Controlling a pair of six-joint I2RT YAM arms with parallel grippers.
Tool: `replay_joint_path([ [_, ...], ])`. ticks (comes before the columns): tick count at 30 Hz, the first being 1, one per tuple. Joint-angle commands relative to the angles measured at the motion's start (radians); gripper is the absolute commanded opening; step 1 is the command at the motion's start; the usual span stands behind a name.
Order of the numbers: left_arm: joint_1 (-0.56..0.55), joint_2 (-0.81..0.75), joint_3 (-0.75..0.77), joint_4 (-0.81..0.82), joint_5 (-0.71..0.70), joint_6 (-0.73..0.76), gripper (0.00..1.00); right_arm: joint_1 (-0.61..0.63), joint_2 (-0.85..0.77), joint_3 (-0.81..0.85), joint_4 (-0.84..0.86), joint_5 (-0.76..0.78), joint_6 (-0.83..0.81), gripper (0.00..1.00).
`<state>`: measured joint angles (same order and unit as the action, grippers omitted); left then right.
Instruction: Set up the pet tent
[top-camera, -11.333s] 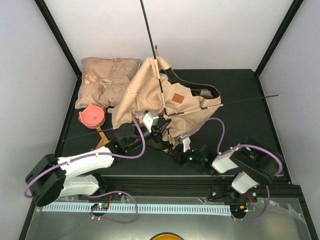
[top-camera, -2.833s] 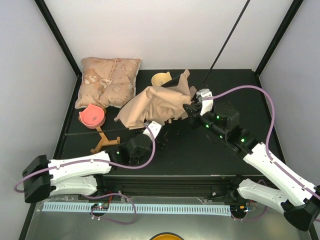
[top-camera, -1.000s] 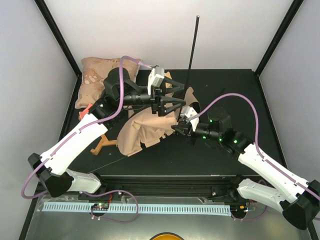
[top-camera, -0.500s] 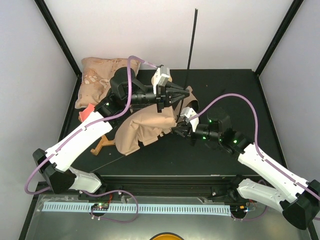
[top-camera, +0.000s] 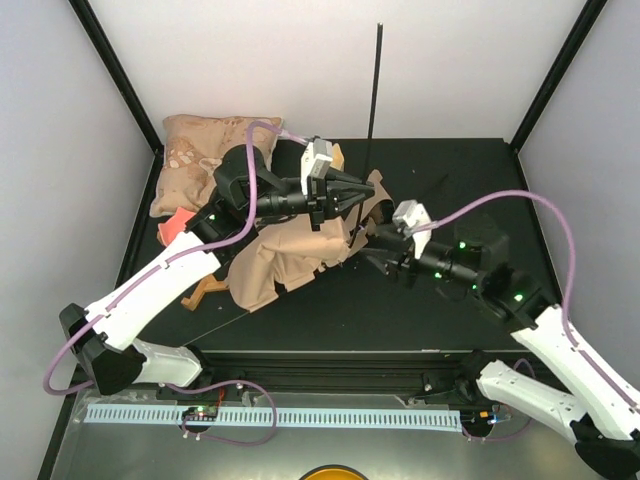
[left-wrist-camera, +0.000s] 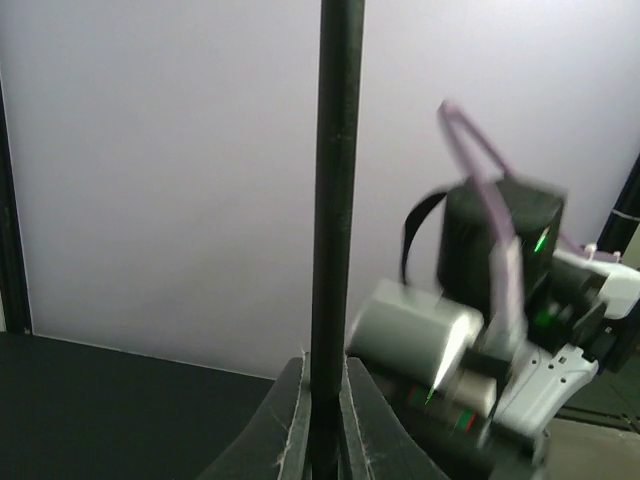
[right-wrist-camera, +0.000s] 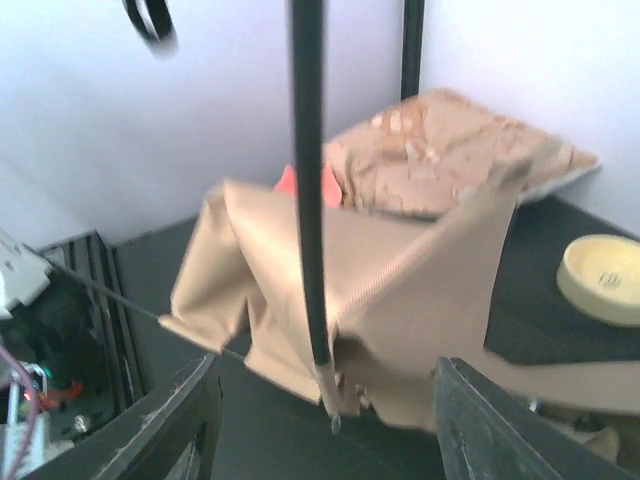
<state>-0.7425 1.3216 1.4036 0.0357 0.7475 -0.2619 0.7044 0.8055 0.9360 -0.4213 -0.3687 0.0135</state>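
Right gripper (right-wrist-camera: 325, 375) has retreated, jaws parted, leaving the thin black pole (left-wrist-camera: 338, 200) clamped upright by left gripper (left-wrist-camera: 322, 375) for threading tan canvas tent (top-camera: 285, 260).

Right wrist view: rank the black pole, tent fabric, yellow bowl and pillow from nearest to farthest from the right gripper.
From the right gripper:
1. black pole, standing between the open jaws.
2. tent fabric, just behind the pole, centre.
3. yellow bowl, off to the right.
4. pillow, farthest back, upper right.
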Motion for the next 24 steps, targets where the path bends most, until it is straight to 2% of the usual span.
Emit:
replay_joint_path([
  [1,0.011,-0.018,-0.034,0.042,-0.027,-0.035,0.02,-0.017,0.023,0.247,-0.152,0.001,0.044,0.60],
  [5,0.011,-0.026,-0.053,0.063,-0.016,-0.052,0.02,-0.029,0.131,0.530,-0.298,0.002,0.091,0.59],
  [9,0.011,-0.034,-0.079,0.082,-0.006,-0.072,0.02,-0.052,0.236,0.776,-0.366,0.012,0.147,0.60],
  [11,0.011,-0.035,-0.089,0.091,0.002,-0.082,0.02,-0.067,0.283,0.887,-0.361,0.043,0.189,0.66],
  [13,0.011,-0.035,-0.098,0.107,0.014,-0.089,0.02,-0.091,0.341,0.980,-0.350,0.052,0.220,0.67],
  [17,0.009,-0.035,-0.119,0.137,0.035,-0.110,0.02,-0.117,0.471,1.169,-0.327,-0.048,0.257,0.67],
  [19,0.007,-0.035,-0.134,0.151,0.042,-0.120,0.01,-0.129,0.545,1.268,-0.284,-0.092,0.293,0.64],
  [24,0.006,-0.035,-0.147,0.166,0.051,-0.125,0.01,-0.151,0.641,1.363,-0.267,-0.132,0.346,0.58],
])
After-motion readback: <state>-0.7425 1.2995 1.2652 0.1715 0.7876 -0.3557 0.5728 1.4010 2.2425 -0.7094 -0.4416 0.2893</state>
